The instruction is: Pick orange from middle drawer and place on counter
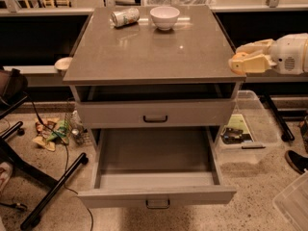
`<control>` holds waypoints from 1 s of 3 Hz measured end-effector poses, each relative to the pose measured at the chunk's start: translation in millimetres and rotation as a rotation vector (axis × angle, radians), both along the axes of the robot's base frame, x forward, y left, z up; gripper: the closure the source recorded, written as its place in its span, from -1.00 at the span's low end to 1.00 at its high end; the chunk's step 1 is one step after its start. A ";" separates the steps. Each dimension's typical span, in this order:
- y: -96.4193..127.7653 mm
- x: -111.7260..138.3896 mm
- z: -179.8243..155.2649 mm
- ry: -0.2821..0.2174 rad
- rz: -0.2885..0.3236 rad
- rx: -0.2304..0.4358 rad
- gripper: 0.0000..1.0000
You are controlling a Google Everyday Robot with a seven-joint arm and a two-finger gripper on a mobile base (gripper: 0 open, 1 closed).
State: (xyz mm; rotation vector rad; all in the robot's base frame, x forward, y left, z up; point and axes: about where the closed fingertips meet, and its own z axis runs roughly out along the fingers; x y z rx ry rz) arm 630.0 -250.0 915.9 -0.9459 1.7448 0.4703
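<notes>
At the far left, wrappers (48, 134) lie on the floor, apart from the cabinet. On the counter (144, 57), a can (124, 17) lies on its side at the back, with a white bowl (164, 17) upright just to its right. Both sit well to the rear, so we judge the front and right of the slab is the natural place for a set-down. The can carries printing, but we cannot read it.

Below the slab, the upper drawer (192, 113) is shut. The middle drawer (154, 194) is pulled out toward us, and nothing lies on its floor (which fits the fruit having been lifted out).

Further right, the gripper (239, 59) hangs just off the counter's front right corner, about level with the top, its fingers pointing left toward the slab. They are clamped on the orange (236, 64), whose tint shows between them. The fruit is therefore held in the air beside the counter, not resting on it. In our judgement the carry is nearly done, and the arm needs to come in over the slab before letting go.

On the floor at the right, a clear plastic bin (255, 105) holds a green-covered booklet (236, 129); its writing is unreadable.
</notes>
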 end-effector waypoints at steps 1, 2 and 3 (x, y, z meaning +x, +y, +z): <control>0.0 0.0 0.0 0.000 0.000 0.000 1.00; 11.9 18.9 4.7 0.022 -0.045 0.037 1.00; 31.3 48.8 9.1 0.041 -0.107 0.093 1.00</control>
